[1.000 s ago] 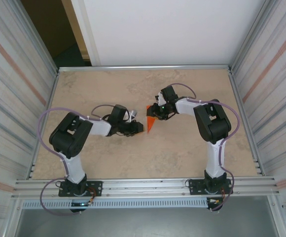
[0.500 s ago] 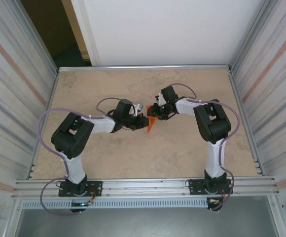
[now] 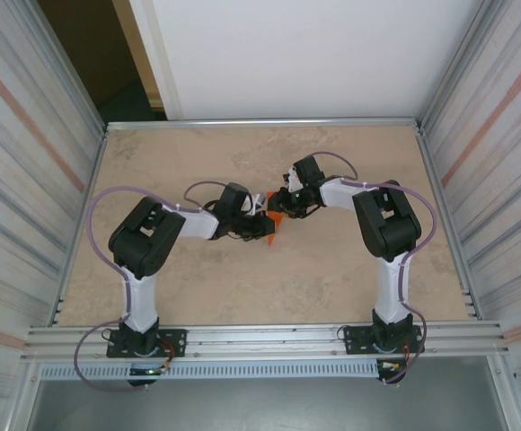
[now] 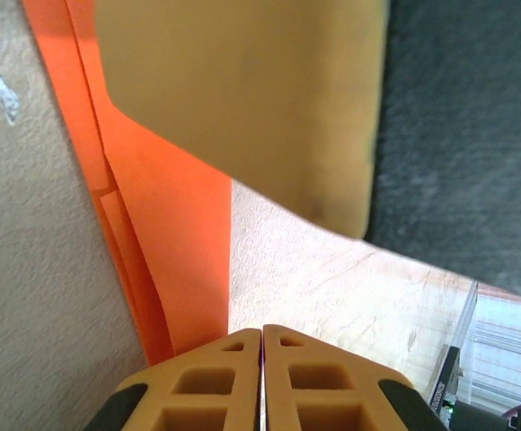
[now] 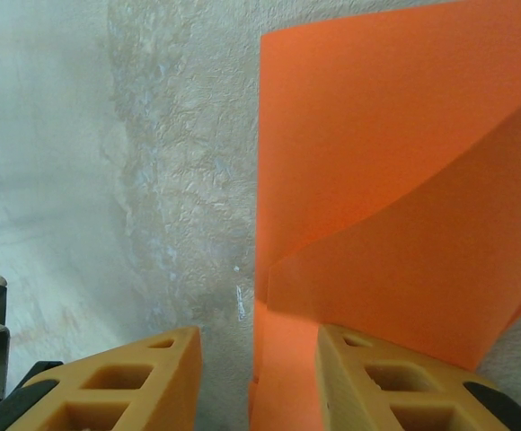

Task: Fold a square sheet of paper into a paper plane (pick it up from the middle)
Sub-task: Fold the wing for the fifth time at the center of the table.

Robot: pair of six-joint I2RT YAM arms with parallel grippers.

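The square sheet of paper (image 3: 275, 220) is bright orange and lies folded in layers on the table's middle, between the two grippers. In the right wrist view the paper (image 5: 395, 180) shows a curved upper flap over a flat layer. My right gripper (image 5: 259, 359) is open and straddles the paper's left edge, with one finger (image 5: 368, 377) on the orange. My left gripper (image 4: 262, 334) is shut, its tips at the paper's (image 4: 175, 242) edge, with nothing visible between the pads. The right gripper's tan finger (image 4: 242, 99) hangs over the paper there. From above, left gripper (image 3: 264, 226) and right gripper (image 3: 280, 206) nearly meet.
The beige table (image 3: 332, 269) is fenced by ribbed metal walls (image 3: 494, 180) left and right and a rail (image 3: 260, 337) at the near edge. A white wall (image 3: 305, 54) stands behind, with a dark gap (image 3: 90, 54) at back left. Purple cables (image 3: 94, 215) loop off the arms.
My left arm has swung right and forward, bringing its gripper up against the paper, and its jaws have closed. The right arm and the paper stayed in place.
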